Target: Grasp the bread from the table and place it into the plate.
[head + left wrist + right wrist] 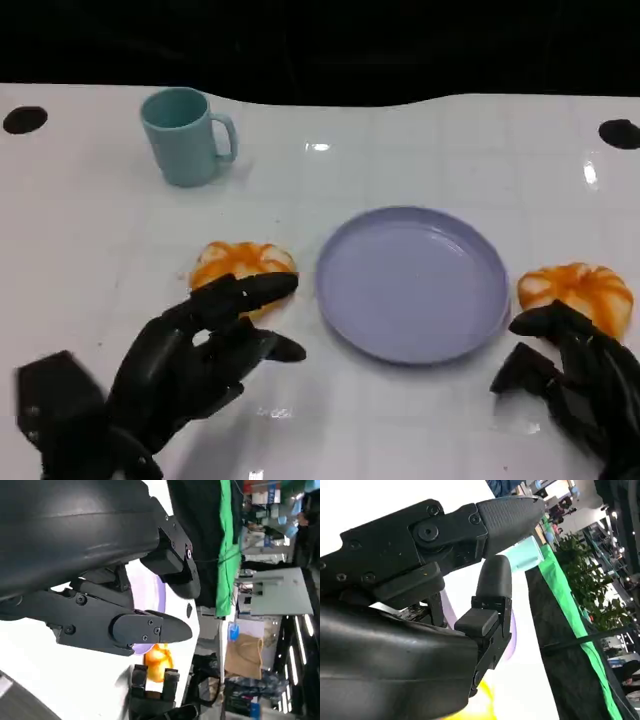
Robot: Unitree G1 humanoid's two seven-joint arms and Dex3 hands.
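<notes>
Two orange-and-white bread rolls lie on the white table, one on each side of an empty lavender plate (412,283). The left bread (243,262) sits just left of the plate, and my left hand (200,355) reaches at it from the near side with fingers spread, one fingertip over its front edge. The right bread (577,290) lies right of the plate, with my right hand (570,375) close below it, fingers loosely apart and holding nothing. The left wrist view shows the plate (154,592) and the right bread (159,661) beyond my fingers (150,627). The right wrist view catches the right bread's edge (481,704).
A teal mug (187,135) stands at the back left, well away from both hands; it is also in the right wrist view as a mug (527,556). The table's far edge meets a dark backdrop. Bare white tabletop lies between my hands.
</notes>
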